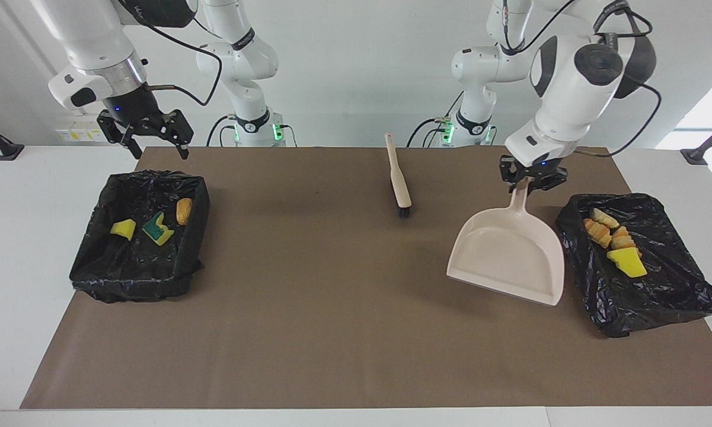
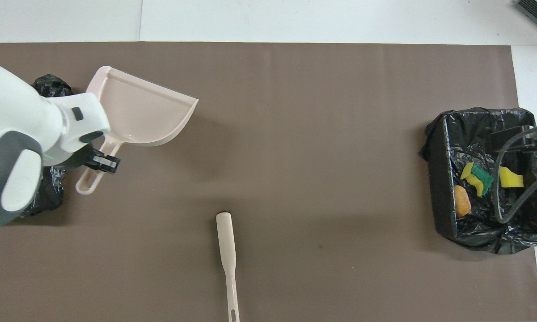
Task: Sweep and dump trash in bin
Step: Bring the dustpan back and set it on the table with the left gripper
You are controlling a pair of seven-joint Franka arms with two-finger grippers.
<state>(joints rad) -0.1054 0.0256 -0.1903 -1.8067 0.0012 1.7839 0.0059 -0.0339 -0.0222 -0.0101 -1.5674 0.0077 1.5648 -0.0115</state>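
Trash (image 1: 613, 240) already lies in the two black-lined bins, so your risks now concern the tools rather than the scraps. Your left pincer (image 1: 530, 182) is clamped on the handle of the beige dustpan (image 1: 510, 255), which sits empty just beside the bin (image 1: 676, 284) at the left arm's end of the worktop. I judge that if you let go while the pan is tilted or not fully down, it could tip or slide against that bin's loose liner and drag it. A swing of the pan toward the bin could also catch the liner's rim and spill what is inside.

Your right pincer (image 1: 152, 133) hangs with its fingers apart, holding nothing, above the other bin (image 1: 95, 273). Its cable droops over that bin in the overhead view, and a careless move could snag the plastic.

In the bin beside the dustpan you see tan-orange croissant-shaped pieces and a yellow sponge chunk (image 1: 627, 263) heaped together near the wall next to the pan. The other bin holds a yellow sponge chunk (image 1: 123, 228), a green-backed sponge piece (image 1: 157, 229) and a fried nugget (image 1: 184, 211), lying apart from one another. No scrap shows on the brown mat (image 1: 308, 332). The brush (image 1: 398, 181) lies untouched on the mat, between the two bins and nearer to the robots than the dustpan.
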